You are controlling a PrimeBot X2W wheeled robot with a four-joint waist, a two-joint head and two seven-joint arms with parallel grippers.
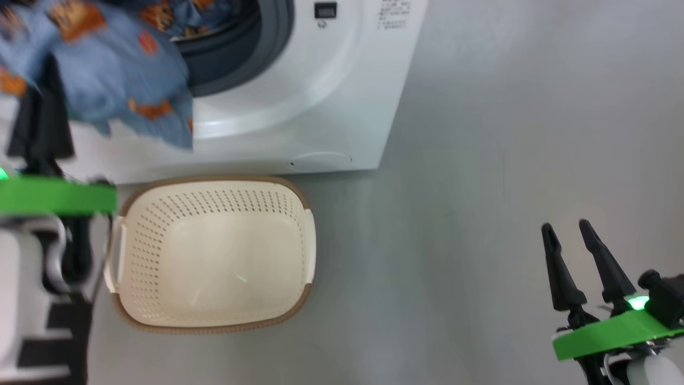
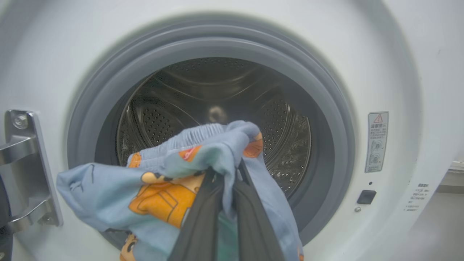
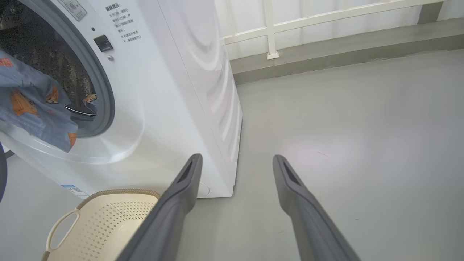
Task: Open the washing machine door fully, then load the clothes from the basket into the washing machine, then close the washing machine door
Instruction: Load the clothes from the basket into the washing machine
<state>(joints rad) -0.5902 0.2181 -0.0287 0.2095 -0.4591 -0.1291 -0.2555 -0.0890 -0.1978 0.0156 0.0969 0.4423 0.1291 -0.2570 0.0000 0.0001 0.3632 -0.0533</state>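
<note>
- Left gripper [image 2: 226, 174]: clenched on the clothes [image 2: 163, 192], a blue printed bundle held at the mouth of the washing machine [image 2: 398, 54], hanging over the gasket [image 2: 108, 94] and not yet down in the drum [image 2: 217, 90]
- Right gripper [image 1: 565, 225]: released, jaws wide, carrying nothing
- Basket [image 1: 230, 256]: on the floor just before the machine, empty as far as you can see
- Washing machine door: judged swung clear, hinge bracket [image 2: 29, 170] exposed
- Left for you: drop the bundle inside, withdraw, shut the door
</note>
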